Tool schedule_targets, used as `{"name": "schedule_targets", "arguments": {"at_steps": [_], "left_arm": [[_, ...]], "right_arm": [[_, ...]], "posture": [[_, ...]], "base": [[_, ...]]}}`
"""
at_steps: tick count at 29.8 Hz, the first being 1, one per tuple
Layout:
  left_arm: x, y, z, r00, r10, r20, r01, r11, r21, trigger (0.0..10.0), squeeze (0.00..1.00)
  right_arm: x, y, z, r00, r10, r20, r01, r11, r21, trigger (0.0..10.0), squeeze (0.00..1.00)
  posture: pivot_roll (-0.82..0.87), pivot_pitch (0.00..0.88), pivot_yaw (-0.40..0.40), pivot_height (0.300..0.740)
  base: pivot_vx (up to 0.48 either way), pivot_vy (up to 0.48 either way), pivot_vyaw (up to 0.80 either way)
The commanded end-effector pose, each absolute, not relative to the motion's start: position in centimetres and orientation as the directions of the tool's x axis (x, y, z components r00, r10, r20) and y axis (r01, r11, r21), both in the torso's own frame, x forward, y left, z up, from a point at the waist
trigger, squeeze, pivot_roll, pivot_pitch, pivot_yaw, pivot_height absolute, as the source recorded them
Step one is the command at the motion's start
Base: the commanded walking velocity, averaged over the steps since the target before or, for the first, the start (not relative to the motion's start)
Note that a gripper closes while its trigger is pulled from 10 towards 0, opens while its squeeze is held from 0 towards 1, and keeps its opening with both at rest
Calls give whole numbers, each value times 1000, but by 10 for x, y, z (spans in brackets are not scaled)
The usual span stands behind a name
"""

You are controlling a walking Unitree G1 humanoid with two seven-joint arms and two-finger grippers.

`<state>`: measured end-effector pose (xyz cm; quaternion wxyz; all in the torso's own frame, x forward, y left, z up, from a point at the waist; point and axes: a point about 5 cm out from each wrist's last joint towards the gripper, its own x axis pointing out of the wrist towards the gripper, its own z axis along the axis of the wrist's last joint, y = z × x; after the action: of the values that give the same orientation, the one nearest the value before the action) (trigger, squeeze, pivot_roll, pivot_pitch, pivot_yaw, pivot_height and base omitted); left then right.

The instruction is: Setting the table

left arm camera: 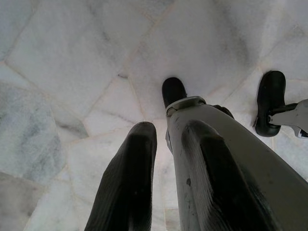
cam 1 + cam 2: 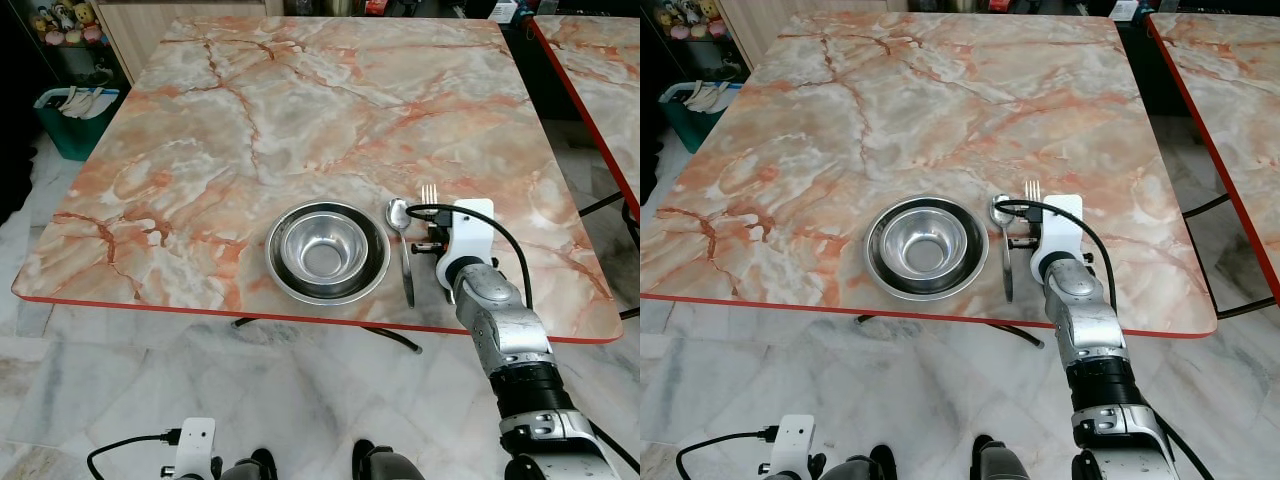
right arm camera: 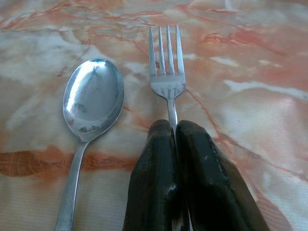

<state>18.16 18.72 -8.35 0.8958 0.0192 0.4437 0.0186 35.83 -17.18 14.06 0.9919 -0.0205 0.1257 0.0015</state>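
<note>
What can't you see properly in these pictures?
- Fork handle: hidden between the right gripper's fingers in the right wrist view.
- Spoon handle end: cut off by the right wrist view's edge.
- Teal bin contents: too small in the left eye view.

At your eleven o'clock a teal bin (image 2: 72,122) stands on the pale marble floor (image 2: 130,400); at two o'clock, a second marble table (image 2: 600,80).

table (image 2: 300,120): glossy marble-look (red edge) | bowl (image 2: 327,250), spoon (image 3: 91,103), fork (image 3: 166,67): shiny metal | floor (image 1: 62,96): pale marble-look tile
</note>
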Motion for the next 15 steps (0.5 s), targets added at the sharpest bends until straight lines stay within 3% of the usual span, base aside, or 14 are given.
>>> {"name": "schedule_targets", "arguments": {"at_steps": [1, 15], "left_arm": [[157, 186, -96, 516, 37, -856, -15, 999, 34, 10000, 0], [157, 185, -96, 514, 36, -857, -19, 999, 31, 10000, 0]], "right_arm": [[355, -172, 130, 954, -4, -299, -11, 999, -50, 10000, 0], [353, -172, 122, 941, -1, -337, -21, 998, -59, 10000, 0]], "posture": [[-52, 248, 2, 740], [-50, 250, 0, 740]], "base": [[0, 0, 0], [0, 0, 0]]}}
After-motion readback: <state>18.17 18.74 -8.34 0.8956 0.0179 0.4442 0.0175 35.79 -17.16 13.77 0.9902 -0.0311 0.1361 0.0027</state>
